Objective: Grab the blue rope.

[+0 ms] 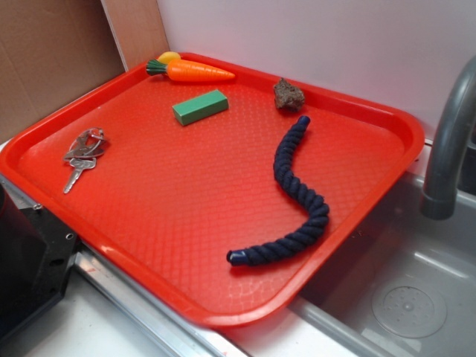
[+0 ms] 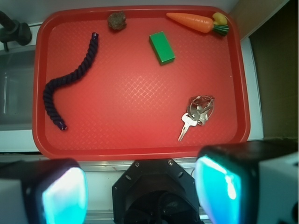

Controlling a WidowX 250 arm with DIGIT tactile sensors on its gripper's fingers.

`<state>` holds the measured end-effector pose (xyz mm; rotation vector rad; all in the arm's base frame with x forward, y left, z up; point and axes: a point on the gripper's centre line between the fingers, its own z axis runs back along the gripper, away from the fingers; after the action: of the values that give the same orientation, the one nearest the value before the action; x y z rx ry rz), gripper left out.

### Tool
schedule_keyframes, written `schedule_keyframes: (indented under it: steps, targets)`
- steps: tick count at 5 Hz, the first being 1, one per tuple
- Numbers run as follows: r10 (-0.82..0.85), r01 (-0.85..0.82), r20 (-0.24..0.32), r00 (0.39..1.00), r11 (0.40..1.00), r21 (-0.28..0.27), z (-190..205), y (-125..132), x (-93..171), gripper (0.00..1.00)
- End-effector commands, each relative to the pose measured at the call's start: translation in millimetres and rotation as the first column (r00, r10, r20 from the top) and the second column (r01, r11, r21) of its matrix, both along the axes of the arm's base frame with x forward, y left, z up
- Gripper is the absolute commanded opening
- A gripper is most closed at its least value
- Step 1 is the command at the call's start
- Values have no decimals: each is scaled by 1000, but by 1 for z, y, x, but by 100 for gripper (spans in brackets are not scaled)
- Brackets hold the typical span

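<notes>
The blue rope point(image 1: 297, 195) lies curved on the right half of the red tray point(image 1: 357, 216), one glossy end near the tray's front edge and the other near a brown lump. From the wrist view the blue rope point(image 2: 70, 79) sits at the tray's left side. My gripper point(image 2: 142, 191) hangs high above the robot base, well short of the tray, open with nothing between its fingers point(image 2: 63, 196). The gripper itself does not show in the exterior view.
On the tray point(image 2: 140, 149) also lie a toy carrot point(image 1: 195, 71), a green block point(image 1: 200, 106), a brown lump point(image 1: 288, 95) and a bunch of keys point(image 1: 82, 152). A grey tap point(image 1: 446, 141) and sink point(image 1: 409, 297) stand right of the tray. The black robot base point(image 2: 156, 191) is below me.
</notes>
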<state>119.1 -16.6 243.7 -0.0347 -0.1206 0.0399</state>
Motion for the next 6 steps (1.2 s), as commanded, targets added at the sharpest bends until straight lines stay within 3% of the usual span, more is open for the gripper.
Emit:
schedule_keyframes:
  steps: [1,2,3,4,5,6]
  targets:
    - [0,0,0,1000,1000,0,0,0,0,100]
    - [37,-47,76,996,989,139,-24,-23,50,100]
    - [207,-227,201,957,971,79,-50,-34,97,100]
    - [205,-206,236,950,978,-22,-86,-44,130,100]
    - [203,-192,157,966,978,-80,-121,-52,154,100]
    - [205,-198,61,977,975,-102,-150,-62,155,100]
